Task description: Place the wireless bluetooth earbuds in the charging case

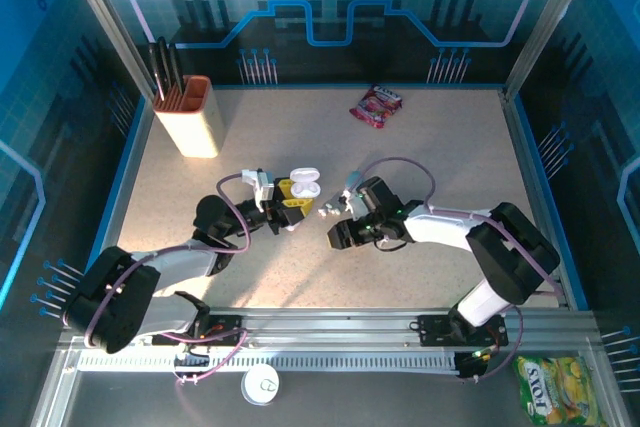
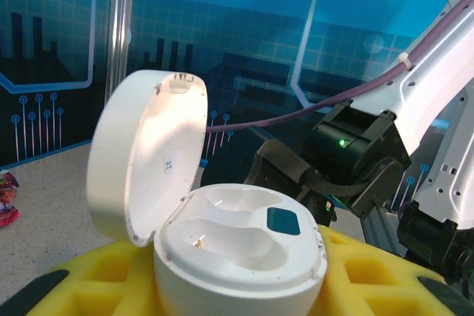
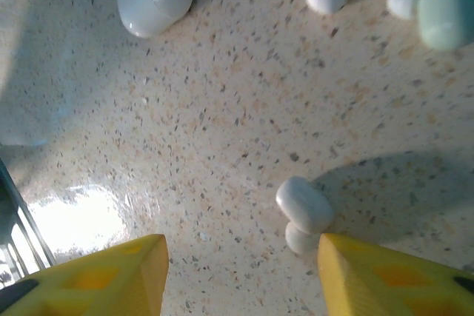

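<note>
Currently the left end effector (image 1: pixel 290 199) is clamped on the white charging case (image 2: pixel 237 249), whose lid stands flipped up. The right end effector (image 3: pixel 241 279) hangs with fingers apart over a white earbud (image 3: pixel 304 212) lying on the desk (image 3: pixel 222 109), just beside one yellow fingertip.

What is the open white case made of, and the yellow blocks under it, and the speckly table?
The open white pebble-shaped case looks like hard plastic, smooth and slightly glossy, with soft highlights on its lid. The yellow square-pocketed pads are probably soft rubber or foam, with a matte look. The speckled beige table top looks like stone, perhaps laminate, and is shiny where light glares.
</note>
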Controlling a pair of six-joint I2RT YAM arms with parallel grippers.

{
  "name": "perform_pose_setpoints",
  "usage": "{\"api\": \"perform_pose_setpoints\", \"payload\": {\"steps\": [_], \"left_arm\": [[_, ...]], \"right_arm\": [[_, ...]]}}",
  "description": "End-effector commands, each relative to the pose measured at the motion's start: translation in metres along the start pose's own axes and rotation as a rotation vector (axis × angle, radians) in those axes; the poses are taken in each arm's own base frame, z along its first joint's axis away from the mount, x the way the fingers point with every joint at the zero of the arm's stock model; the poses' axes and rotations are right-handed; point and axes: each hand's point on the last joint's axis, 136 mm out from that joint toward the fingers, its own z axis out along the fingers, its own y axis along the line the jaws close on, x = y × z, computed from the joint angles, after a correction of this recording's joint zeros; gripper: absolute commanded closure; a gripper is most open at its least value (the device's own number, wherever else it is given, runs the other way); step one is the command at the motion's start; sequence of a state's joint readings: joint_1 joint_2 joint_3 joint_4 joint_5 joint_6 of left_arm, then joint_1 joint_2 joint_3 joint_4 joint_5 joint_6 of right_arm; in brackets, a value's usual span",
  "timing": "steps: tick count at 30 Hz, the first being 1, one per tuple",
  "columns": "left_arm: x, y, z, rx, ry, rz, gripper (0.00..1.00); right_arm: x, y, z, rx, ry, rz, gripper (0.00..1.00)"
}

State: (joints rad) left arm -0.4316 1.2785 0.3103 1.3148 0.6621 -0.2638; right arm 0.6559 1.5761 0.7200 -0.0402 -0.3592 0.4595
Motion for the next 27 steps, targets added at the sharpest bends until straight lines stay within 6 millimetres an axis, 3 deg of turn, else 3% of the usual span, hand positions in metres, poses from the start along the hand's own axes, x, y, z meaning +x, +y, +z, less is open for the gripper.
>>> {"api": "perform_pose_setpoints", "payload": {"steps": [1, 7, 13, 21, 27], "left_arm": [[-0.008, -0.003, 0.002, 0.027, -0.023, 0.023, 0.6], [-0.007, -0.004, 0.0, 0.024, -0.017, 0.017, 0.6], [-0.007, -0.004, -0.001, 0.017, -0.013, 0.022, 0.6], [-0.006, -0.003, 0.001, 0.021, -0.009, 0.022, 0.6], [-0.002, 0.0, 0.003, 0.026, -0.008, 0.01, 0.6]], "right_arm": [[-0.01, -0.004, -0.004, -0.015, -0.008, 0.022, 0.45], [-0.023, 0.0, 0.012, -0.055, 0.035, 0.01, 0.46], [-0.014, -0.001, 0.026, -0.063, 0.081, 0.015, 0.46], [0.006, -0.005, 0.021, -0.063, 0.085, 0.048, 0.48], [0.005, 0.003, 0.018, -0.099, 0.066, 0.057, 0.5]]}}
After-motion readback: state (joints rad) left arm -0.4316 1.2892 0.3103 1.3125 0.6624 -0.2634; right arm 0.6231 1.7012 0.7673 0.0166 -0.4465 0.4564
